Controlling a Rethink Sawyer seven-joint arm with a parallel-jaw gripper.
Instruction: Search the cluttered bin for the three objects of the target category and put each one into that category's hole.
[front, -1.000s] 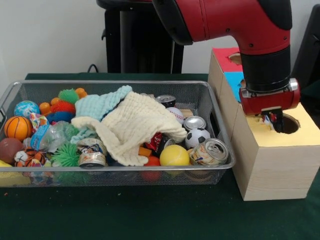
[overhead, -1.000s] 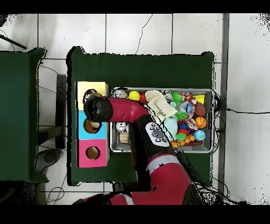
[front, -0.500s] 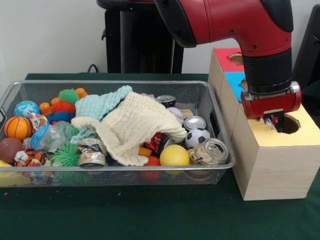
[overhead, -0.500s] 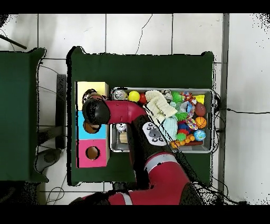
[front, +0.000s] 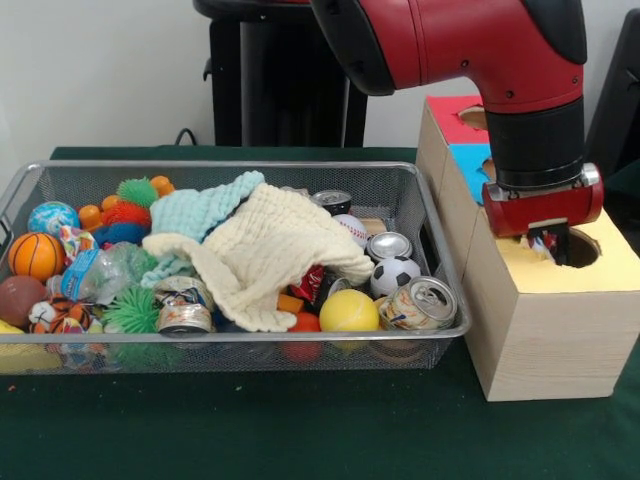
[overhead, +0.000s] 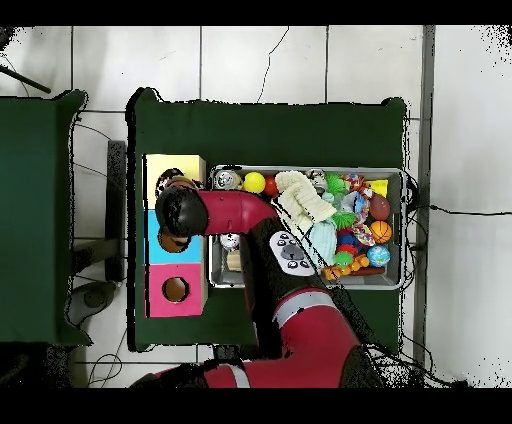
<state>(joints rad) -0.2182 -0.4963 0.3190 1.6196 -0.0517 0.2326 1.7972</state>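
You have tool (front: 545, 243) directly above yellow section's hole (front: 577, 247), right of wire bin (front: 440, 265); can't tell its grip state.

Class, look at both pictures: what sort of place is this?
Probably a robotics lab: a robot arm works at a green-covered table with a wire bin of toys and a wooden sorting box, on tiled floor.

Overhead: red arm (overhead: 250, 215) reaches from the bottom edge across the wire bin (overhead: 403, 230) to the box (overhead: 176, 236); its wrist covers the yellow/blue boundary. Box sections in a row: yellow, blue, pink; pink hole (overhead: 176, 289) unobstructed. Bin holds balls, cans, a cream cloth (overhead: 305, 200). Green table (overhead: 270, 125) on tiled floor (overhead: 300, 60).
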